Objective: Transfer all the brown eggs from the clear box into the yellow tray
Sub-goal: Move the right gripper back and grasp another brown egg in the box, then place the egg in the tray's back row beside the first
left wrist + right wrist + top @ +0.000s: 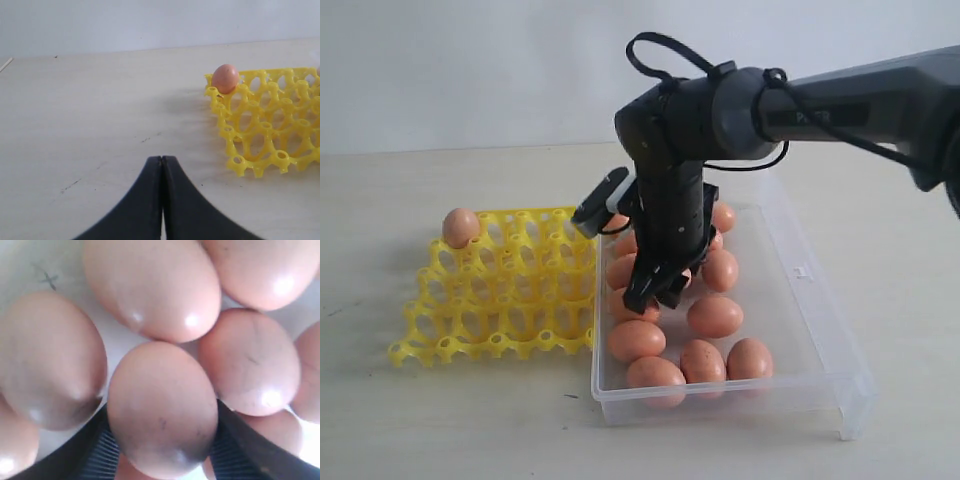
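Note:
The yellow tray (500,290) lies left of the clear box (820,330). One brown egg (461,227) sits in the tray's far left corner cup. Several brown eggs (715,315) lie loose in the box. My right gripper (655,295) reaches down into the box's left half. In the right wrist view its ribbed pads (97,455) press both sides of one brown egg (162,405) among its neighbours. My left gripper (161,159) is shut and empty over bare table beside the tray (265,130), with that corner egg (225,78) ahead. The exterior view does not show it.
The right arm (840,110) stretches in from the upper right over the box. A pale wall stands behind the wooden table (470,420). The box's latch tab (803,270) sits on its right wall.

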